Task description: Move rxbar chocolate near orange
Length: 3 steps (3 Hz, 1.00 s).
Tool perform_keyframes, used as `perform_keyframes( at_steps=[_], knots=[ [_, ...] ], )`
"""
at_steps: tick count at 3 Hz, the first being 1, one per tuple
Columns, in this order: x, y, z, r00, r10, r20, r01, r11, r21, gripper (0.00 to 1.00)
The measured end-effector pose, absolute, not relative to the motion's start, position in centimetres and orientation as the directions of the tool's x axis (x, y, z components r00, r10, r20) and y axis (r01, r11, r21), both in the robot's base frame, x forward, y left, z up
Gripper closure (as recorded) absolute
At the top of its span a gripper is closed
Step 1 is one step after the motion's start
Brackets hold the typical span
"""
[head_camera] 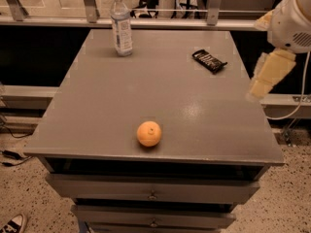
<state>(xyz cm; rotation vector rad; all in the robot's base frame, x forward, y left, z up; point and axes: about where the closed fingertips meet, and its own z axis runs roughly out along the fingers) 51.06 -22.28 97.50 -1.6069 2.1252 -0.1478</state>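
The rxbar chocolate (pixel 209 61), a flat black wrapper with white lettering, lies at the back right of the grey table (pixel 121 106). The orange (pixel 149 133) sits near the table's front edge, about the middle, far from the bar. My gripper (pixel 266 76), cream coloured, hangs off the table's right edge under the white arm (pixel 291 23). It is to the right of the bar, a little nearer the front, and touches nothing.
A clear plastic water bottle (pixel 121 25) stands upright at the back left of the table. Drawers (pixel 153 194) sit below the tabletop. A railing (pixel 146 21) runs behind the table. A shoe (pixel 12 223) lies on the floor at lower left.
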Motion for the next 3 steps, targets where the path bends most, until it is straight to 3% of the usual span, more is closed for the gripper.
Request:
perform_keyframes(
  at_steps=[1,3],
  knots=[
    [56.6,-22.4,96.9,-0.200,-0.908,-0.368,-0.849,0.347,-0.398,0.00],
    [65.2,-24.0,94.0,-0.265,-0.784,-0.561,-0.789,0.511,-0.341,0.00]
  ],
)
